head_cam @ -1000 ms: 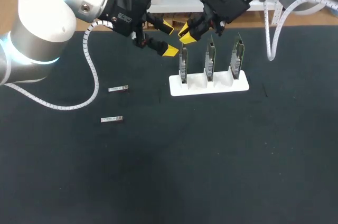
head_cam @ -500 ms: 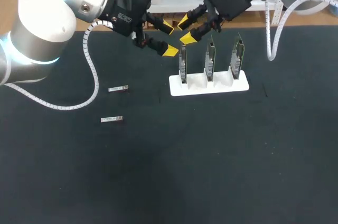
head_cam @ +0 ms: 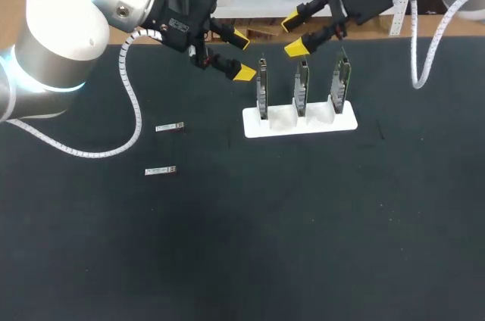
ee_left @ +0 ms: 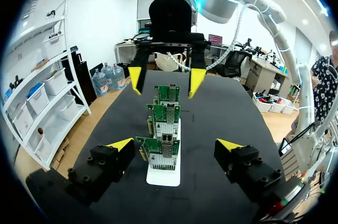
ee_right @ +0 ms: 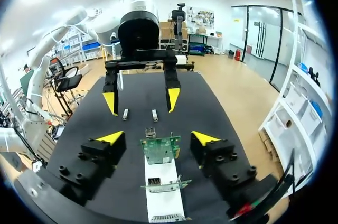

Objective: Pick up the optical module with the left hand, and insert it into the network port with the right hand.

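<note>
Head view: the left gripper (head_cam: 242, 54), a black two-finger tool with yellow tips, hangs spread and empty above the left end of the white plastic stand (head_cam: 299, 122), which carries three upright green circuit boards (head_cam: 302, 85). The right gripper (head_cam: 294, 36), likewise spread and empty, hangs above the far side of the stand. Two small silver rectangular optical modules (head_cam: 170, 127) lie flat on the black mat (head_cam: 250, 245), well apart from both tools; the second module (head_cam: 161, 172) lies nearer the camera. Left wrist view: the left gripper (ee_left: 174, 145) is open, with the boards (ee_left: 160, 152) ahead of it and untouched. A silver network port (ee_left: 165, 149) shows on the nearest board, and the right gripper (ee_left: 166, 80) faces in from beyond the row. No loose module is in this view. Right wrist view: the right gripper (ee_right: 157, 137) is open over a board (ee_right: 160, 150). Ahead are the left gripper (ee_right: 141, 100) and, beyond it, both modules (ee_right: 125, 114) on the mat. Assessment: one module has already been picked up and put in the left board's port, and the right gripper has just let go. The next move calls for the right gripper to close and go back to the left board, while the left arm stays still.
</note>
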